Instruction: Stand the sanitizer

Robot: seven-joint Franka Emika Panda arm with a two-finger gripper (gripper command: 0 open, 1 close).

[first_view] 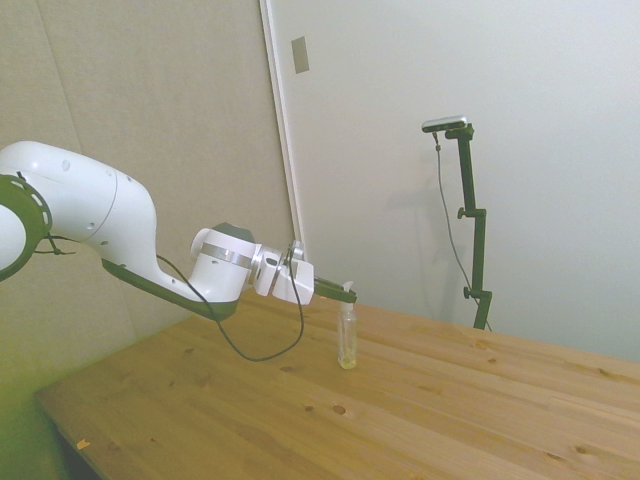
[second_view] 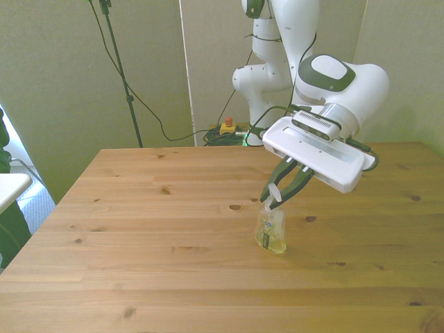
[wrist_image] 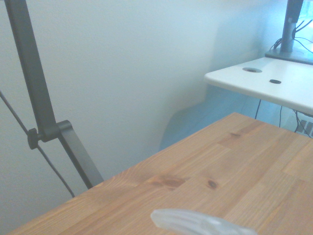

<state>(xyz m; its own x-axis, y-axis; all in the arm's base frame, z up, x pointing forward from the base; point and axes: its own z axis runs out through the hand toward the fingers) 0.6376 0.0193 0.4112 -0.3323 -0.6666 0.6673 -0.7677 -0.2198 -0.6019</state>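
Observation:
The sanitizer is a slim clear bottle of pale yellowish liquid. It stands upright with its base on the wooden table, near the middle. My gripper reaches in level with the bottle's top, and its dark fingers are closed on the white pump nozzle. In the front view the bottle leans very slightly. The wrist view shows only a blurred clear part of the sanitizer at its lower edge.
A white side table stands beyond the wooden table's edge, at the front view's left. Cables and a red-topped button box lie by the robot's base behind the far edge.

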